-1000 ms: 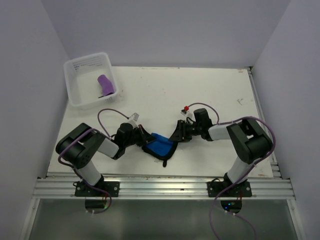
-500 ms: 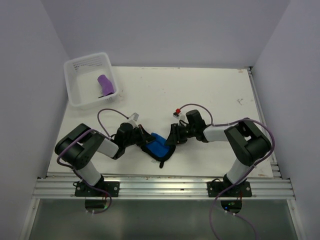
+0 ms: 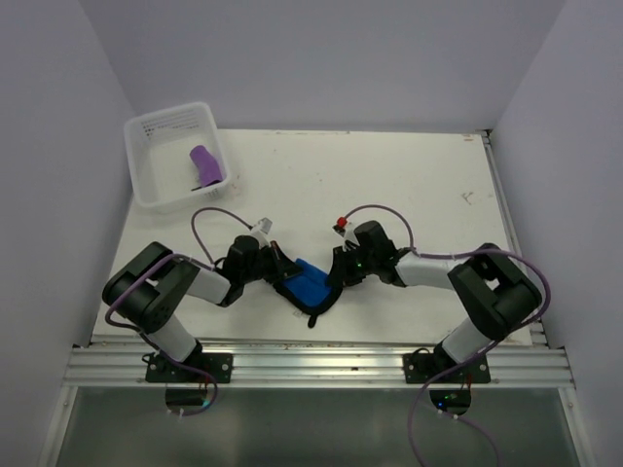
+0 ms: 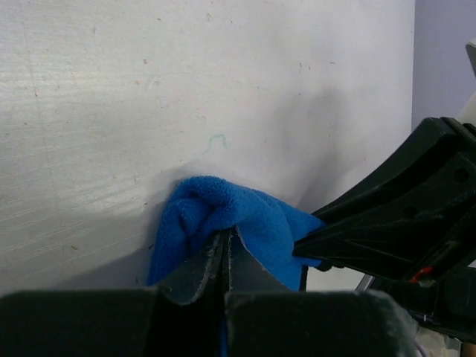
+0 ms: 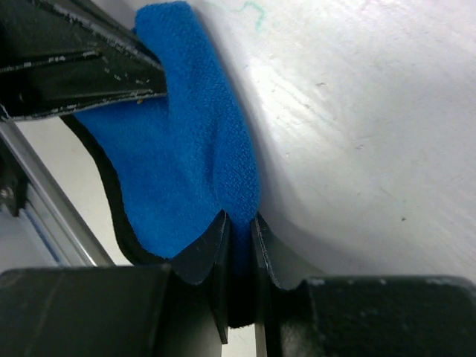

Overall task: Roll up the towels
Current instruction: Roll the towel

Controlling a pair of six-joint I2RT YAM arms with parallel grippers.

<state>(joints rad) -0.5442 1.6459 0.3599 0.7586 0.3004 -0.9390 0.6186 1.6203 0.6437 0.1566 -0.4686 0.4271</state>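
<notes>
Right gripper [image 5: 239, 230] has its fingers pressed together on a fold of the blue towel [image 5: 178, 149], with the cloth rising straight out from between the tips. Just past those tips the towel bunches into a soft ridge, and a dark edge [image 5: 111, 201] runs along its border; I cannot tell whether that is trim or a separate cloth underneath. Directly across the towel, the left gripper [image 4: 225, 242] meets it from the opposite side. Its fingers are also closed tight, with blue fabric caught between them. The two grippers point at each other with only the crumpled towel between, low over the white table [image 3: 389, 185], near the edge where the arms are mounted. Well beyond the left gripper, at the far left corner of the table, stands a clear plastic tub [image 3: 146, 185]. The purple towel [image 3: 205, 166] lies inside it as a tight roll against the wall nearest the table's middle.
</notes>
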